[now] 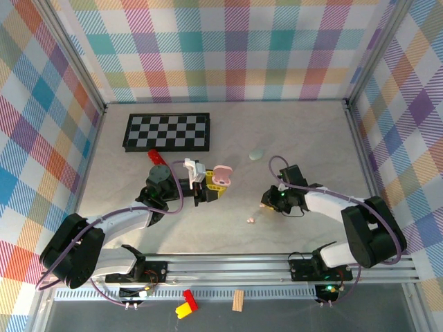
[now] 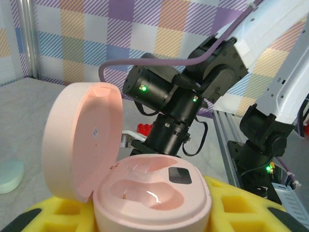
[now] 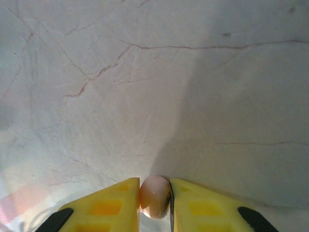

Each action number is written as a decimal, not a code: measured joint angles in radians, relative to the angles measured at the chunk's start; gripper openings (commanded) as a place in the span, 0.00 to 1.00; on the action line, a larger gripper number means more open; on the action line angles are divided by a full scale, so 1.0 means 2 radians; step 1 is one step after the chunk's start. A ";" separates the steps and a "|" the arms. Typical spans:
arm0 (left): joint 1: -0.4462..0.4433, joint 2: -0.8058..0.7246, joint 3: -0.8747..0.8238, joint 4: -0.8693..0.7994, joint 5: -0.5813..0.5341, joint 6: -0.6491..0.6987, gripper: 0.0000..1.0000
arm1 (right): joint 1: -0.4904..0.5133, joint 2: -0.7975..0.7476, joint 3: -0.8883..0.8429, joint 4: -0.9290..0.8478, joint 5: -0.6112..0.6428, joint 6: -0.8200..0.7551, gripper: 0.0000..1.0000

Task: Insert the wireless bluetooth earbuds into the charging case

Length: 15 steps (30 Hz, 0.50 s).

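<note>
**Mia:** While the right hand (image 3: 154, 194) is down close to the counter (image 3: 145, 72), where is the earbud (image 3: 154, 198)?

**Ben:** It is right between that hand's two yellow fingers (image 3: 111, 205). The fingers sit on both sides of it, still part open. It is tiny, round and pale pink.

**Mia:** Is there another one?

**Ben:** Yes. From above, the other earbud (image 1: 250, 220) lies on the counter near the right hand, a bit toward the left hand's side and closer to the arm bases. No hand touches it.

**Mia:** And the charging case (image 2: 152, 193)?

**Ben:** The left hand (image 2: 152, 217) holds it. Its yellow pads (image 2: 241, 215) sit on both sides of the pink case and squeeze it. The lid (image 2: 82, 140) is open and stands up on one side.

**Mia:** What else is around?

**Ben:** Past the left hand lies a checkerboard (image 1: 167, 131), well away. A pale green disc (image 1: 257, 155) lies on the counter beyond the right hand.
</note>
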 measured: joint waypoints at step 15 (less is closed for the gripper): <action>0.001 0.018 0.000 -0.035 -0.007 0.029 0.34 | 0.113 -0.126 0.093 -0.085 0.124 -0.200 0.23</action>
